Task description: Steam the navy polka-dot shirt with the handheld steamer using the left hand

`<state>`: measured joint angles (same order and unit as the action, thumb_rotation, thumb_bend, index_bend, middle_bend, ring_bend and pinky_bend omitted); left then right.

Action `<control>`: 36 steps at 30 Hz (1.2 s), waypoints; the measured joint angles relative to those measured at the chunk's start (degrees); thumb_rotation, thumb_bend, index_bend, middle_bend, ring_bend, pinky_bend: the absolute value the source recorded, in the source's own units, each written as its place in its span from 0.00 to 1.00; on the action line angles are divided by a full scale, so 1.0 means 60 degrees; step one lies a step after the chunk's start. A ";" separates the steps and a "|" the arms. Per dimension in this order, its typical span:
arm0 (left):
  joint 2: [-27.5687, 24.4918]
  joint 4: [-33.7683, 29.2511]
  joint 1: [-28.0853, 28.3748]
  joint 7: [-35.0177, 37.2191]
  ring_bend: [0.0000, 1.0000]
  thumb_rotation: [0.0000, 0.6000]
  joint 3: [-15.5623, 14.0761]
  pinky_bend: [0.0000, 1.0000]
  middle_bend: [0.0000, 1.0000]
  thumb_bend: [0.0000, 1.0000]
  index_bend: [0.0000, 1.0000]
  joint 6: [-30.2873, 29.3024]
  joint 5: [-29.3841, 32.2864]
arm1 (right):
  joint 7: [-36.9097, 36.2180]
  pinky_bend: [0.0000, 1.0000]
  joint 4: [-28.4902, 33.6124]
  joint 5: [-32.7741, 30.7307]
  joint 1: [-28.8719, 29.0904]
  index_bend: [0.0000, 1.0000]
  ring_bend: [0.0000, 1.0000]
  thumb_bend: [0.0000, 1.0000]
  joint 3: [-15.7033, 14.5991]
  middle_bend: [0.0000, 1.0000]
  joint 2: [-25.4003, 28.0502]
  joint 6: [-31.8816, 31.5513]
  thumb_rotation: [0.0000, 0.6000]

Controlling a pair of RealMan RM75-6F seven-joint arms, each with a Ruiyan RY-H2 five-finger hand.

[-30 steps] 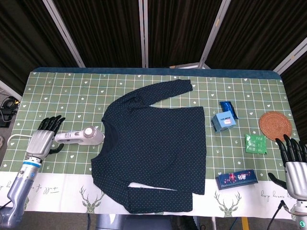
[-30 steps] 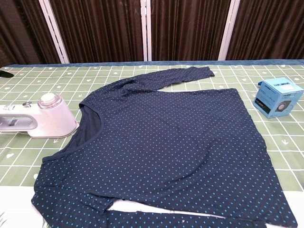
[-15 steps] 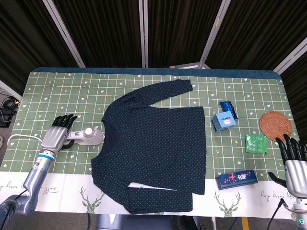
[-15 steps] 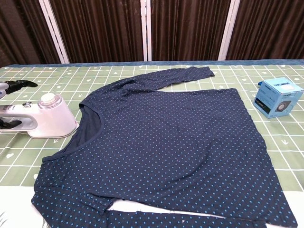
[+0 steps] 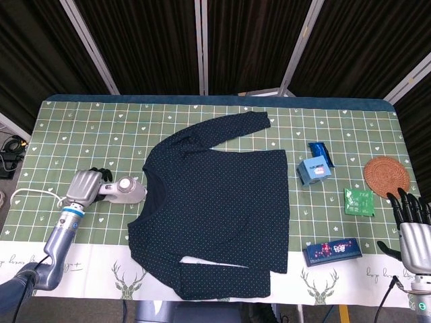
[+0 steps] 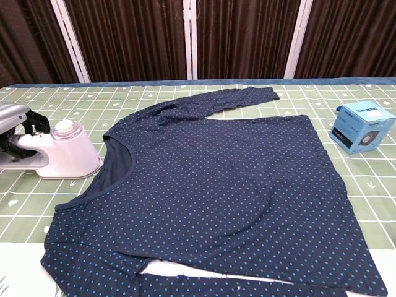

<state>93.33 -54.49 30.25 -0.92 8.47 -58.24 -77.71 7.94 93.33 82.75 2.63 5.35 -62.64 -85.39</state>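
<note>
While the navy polka-dot shirt [image 5: 212, 208] lies spread flat at the middle of the green checked counter [image 5: 81, 128], the white handheld steamer [image 5: 124, 190] rests just beside its collar, on the side of the robot's left arm. The left hand [image 5: 84, 186] sits over the steamer's handle, on the end away from the shirt, with dark fingers curled about it; the chest view shows the same hand [image 6: 15, 124] wrapped on the handle while the steamer's [image 6: 62, 158] rounded head touches the cloth's edge [image 6: 204, 179]. One sleeve reaches toward the far side of the counter, the other folds along the near hem.

On the shirt's opposite side stands a light blue box [image 5: 314, 171], near the sleeve-less flank, with a green packet [image 5: 359, 201] and a round woven coaster [image 5: 386, 175] farther out. A dark blue flat box [image 5: 331, 252] lies beyond the near hem corner. The right hand [image 5: 413, 232] rests well apart from the shirt at the counter's near corner, fingers spread and holding nothing.
</note>
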 measured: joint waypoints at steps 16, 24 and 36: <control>-0.0674 -0.1204 0.0442 0.2019 0.72 1.00 -0.0379 0.97 0.78 0.66 0.85 -0.1247 -0.1668 | -0.0037 0.00 0.0047 -0.0013 0.0016 0.00 0.00 0.00 -0.0006 0.00 0.0026 -0.0024 1.00; -0.0793 -0.2313 0.1361 0.1638 0.72 1.00 -0.0073 0.97 0.78 0.66 0.87 -0.0397 -0.1590 | -0.0110 0.00 0.0032 -0.0150 0.0028 0.00 0.00 0.00 0.0046 0.00 0.0050 0.0009 1.00; 0.0941 -0.1643 0.2713 0.0882 0.72 1.00 0.0543 0.97 0.78 0.66 0.88 0.0971 -0.0701 | -0.0386 0.00 -0.0144 -0.0505 0.0089 0.00 0.00 0.00 0.0135 0.00 0.0056 0.0266 1.00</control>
<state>98.97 -64.35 46.53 4.37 11.72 -52.42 -81.91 5.63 92.47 79.72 3.17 6.16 -62.30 -83.80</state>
